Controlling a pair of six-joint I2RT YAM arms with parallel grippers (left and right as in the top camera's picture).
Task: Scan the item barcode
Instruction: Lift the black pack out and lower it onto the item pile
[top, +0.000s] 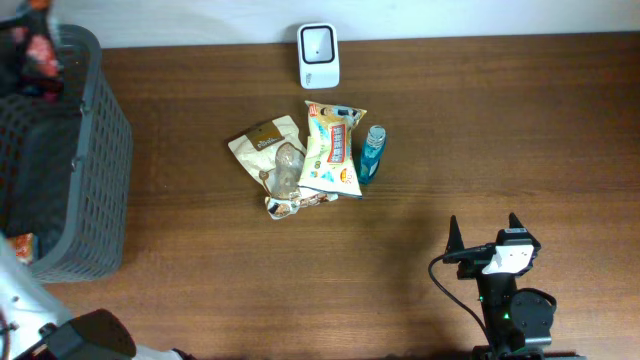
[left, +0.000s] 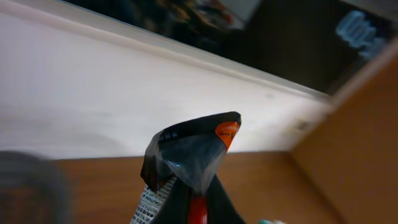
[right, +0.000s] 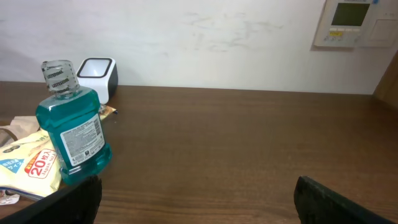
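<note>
the left gripper (left: 193, 208) is clamped on a dark packet (left: 189, 152), held in the air up by the grey basket (top: 100, 150), so the pick looks done. next comes the carry to the white scanner (top: 318, 55), barcode turned to face it. the right gripper (top: 485, 235) sits with jaws wide apart, holding nothing.

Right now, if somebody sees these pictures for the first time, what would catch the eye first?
The teal mouthwash bottle stands upright beside the pile of snack bags mid-table, with the white scanner behind them at the far edge. A dark packet with an orange corner sits low in the middle of the left wrist view.
</note>
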